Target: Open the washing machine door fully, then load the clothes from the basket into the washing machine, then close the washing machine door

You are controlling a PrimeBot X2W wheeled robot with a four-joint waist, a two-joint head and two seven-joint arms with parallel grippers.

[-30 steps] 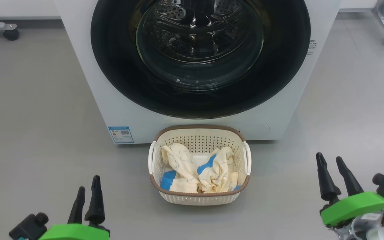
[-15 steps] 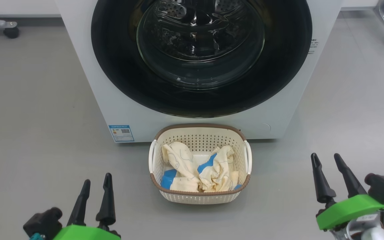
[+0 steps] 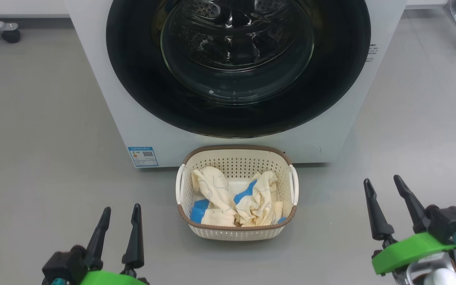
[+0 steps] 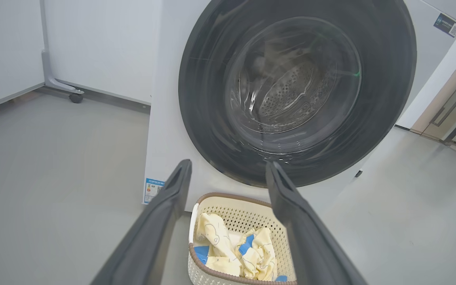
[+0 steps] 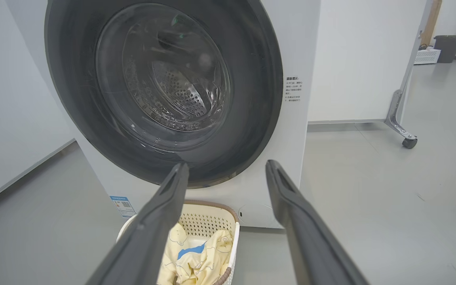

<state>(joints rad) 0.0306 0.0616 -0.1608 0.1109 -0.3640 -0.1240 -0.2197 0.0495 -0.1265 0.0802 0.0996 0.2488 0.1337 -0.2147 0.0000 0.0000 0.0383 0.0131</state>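
Head view, lower centre: basket is sitting on the floor, just in front of the washer and below the door.

Hidden / unclear:
- The top of the door is being cut off by the upper frame edge. Hinge and handle: cannot make out.
- The drum is showing through the glass, but reflections are blurring it.
- The clothes are lying crumpled in the basket and covering most of its bottom. Number of garments: cannot tell.
- The bottom frame edge is cutting off the body of the left gripper.

Orientation:
- The door is lying flush against the washer front, shut, and facing the camera.
- The basket is opening upward, with white handles at its left and right ends. Its long axis is apparently running across the frame, parallel to the washer front.
- A blue sticker is sitting at the washer's lower left corner.

Grippers:
- The left one is hovering at lower left and the right gripper at lower right. Both are well apart from the basket, with fingers pointing up the frame.
- Both sets of jaws are standing wide and holding nothing.
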